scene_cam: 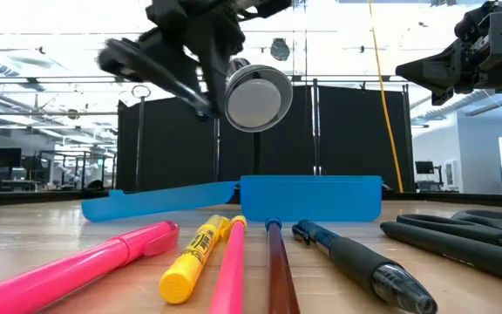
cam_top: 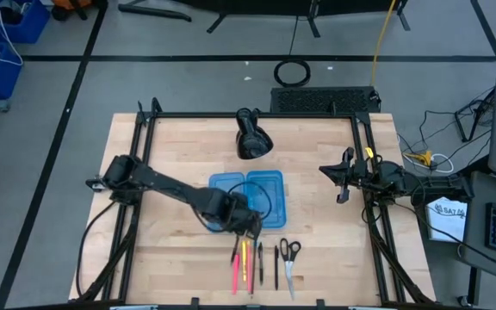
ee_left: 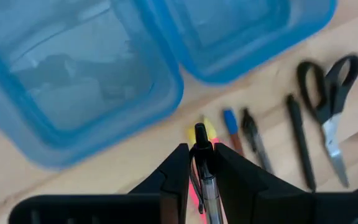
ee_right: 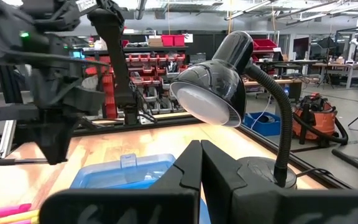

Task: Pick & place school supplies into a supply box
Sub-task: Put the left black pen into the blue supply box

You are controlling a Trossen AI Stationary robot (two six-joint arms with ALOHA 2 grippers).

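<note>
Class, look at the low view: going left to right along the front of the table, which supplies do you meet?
Pink highlighter → yellow marker → pink pencil → brown pencil → black pen → second black pen → scissors.

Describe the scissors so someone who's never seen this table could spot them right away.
Start at the open blue supply box in the middle of the wooden table. Just in front of it, a row of pens and pencils lies side by side along the near edge. The scissors end that row on the robot's right: the only item with two black loop handles and silver blades.
</note>
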